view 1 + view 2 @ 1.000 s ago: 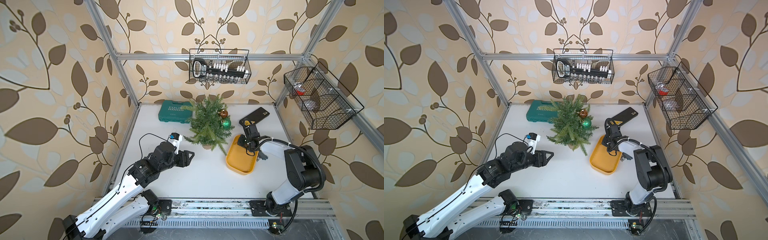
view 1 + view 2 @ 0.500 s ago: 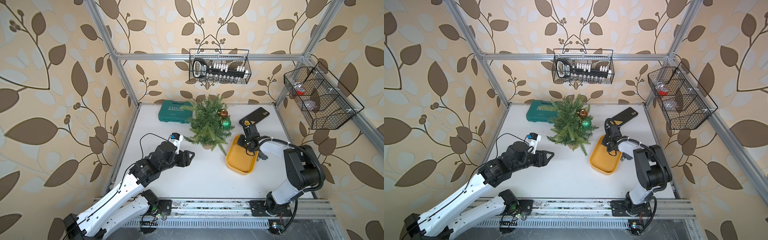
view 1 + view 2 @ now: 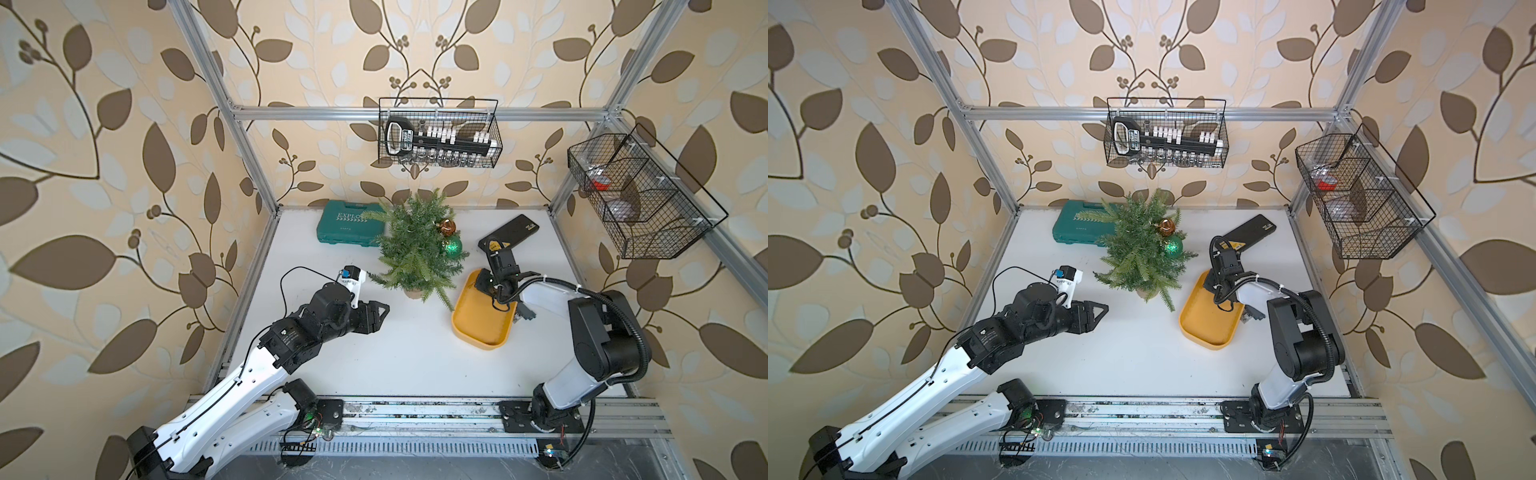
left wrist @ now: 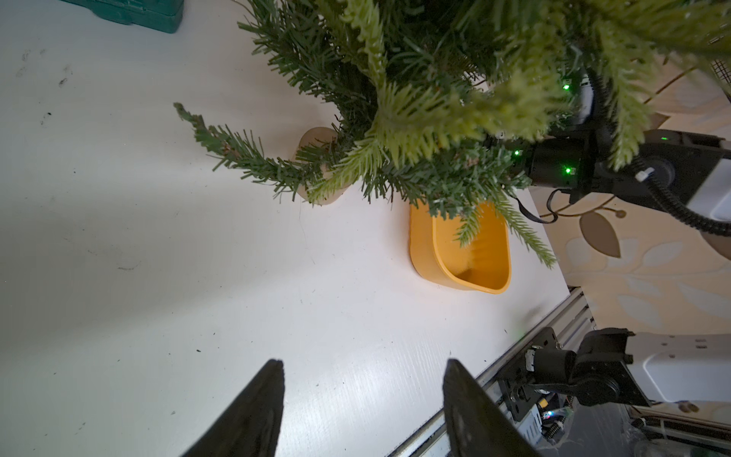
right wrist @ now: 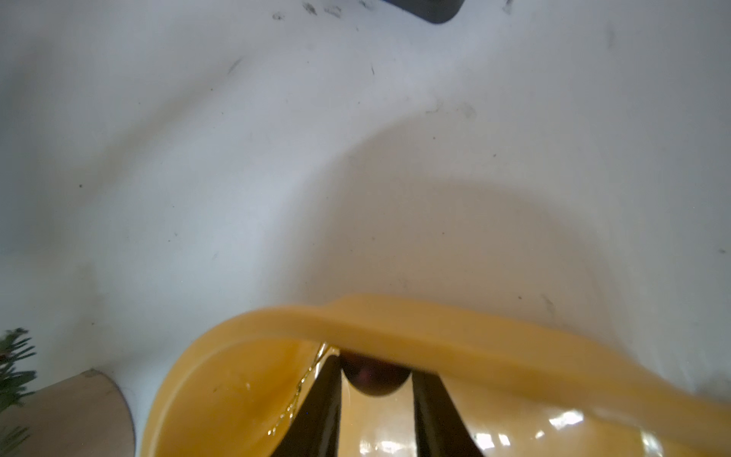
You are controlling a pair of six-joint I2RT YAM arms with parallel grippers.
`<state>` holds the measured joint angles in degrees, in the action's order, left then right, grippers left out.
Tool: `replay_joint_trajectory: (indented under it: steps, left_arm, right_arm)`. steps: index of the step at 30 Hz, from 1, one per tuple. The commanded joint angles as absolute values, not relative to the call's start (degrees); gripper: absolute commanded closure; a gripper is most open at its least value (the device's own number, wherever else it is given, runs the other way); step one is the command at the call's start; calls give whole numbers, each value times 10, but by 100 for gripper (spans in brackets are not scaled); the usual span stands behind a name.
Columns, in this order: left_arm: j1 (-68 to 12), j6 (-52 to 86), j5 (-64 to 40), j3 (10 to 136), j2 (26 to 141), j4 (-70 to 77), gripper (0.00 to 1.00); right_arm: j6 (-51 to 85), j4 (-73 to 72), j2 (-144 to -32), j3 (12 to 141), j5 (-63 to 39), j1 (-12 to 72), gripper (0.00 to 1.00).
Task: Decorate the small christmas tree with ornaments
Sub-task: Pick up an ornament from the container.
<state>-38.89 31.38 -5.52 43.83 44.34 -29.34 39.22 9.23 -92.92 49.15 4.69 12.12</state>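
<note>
The white table (image 3: 415, 361) is carrying the small christmas tree (image 3: 415, 249) near its back edge, and the yellow tray (image 3: 478, 328) is lying just beside the tree. The left gripper (image 4: 362, 366) is hovering in front of the tree, its fingers spread with nothing between them. The green bauble (image 3: 451, 245) and the gold bauble (image 3: 447, 226) are hanging on the tree. The right gripper (image 5: 374, 368) is reaching into the tray and pinching the red bauble (image 5: 374, 383) by the tray's wall.

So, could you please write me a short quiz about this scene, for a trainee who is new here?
1. True or false: the left gripper is open and holds nothing.
2. How many ornaments hang on the small christmas tree? A one, B two, C three.
3. Fill the gap: the right gripper is shut on the dark red ornament inside the ____ tray.
Key: 1 true; 2 B, the amber-gold ornament and the green ornament; 3 yellow.
</note>
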Motion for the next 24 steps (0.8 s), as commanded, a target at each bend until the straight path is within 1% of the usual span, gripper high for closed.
replay_joint_trajectory:
  steps: [1, 7, 14, 20, 24]
  left_arm:
    - [-384, 314, -57, 458, 433, -282, 35]
    - [-383, 311, -71, 468, 424, -280, 35]
    - [-384, 313, -112, 484, 424, -258, 36]
    - [-385, 317, -145, 507, 429, -248, 39]
    - [-384, 323, -153, 524, 426, -251, 39]
  right_arm:
    - [379, 120, -869, 480, 45, 130, 71]
    - [347, 199, -739, 450, 17, 140, 71]
    - [290, 321, -578, 472, -37, 151, 71]
    - [246, 416, -515, 555, -97, 190, 71]
    - [229, 457, -503, 618, -103, 246, 71]
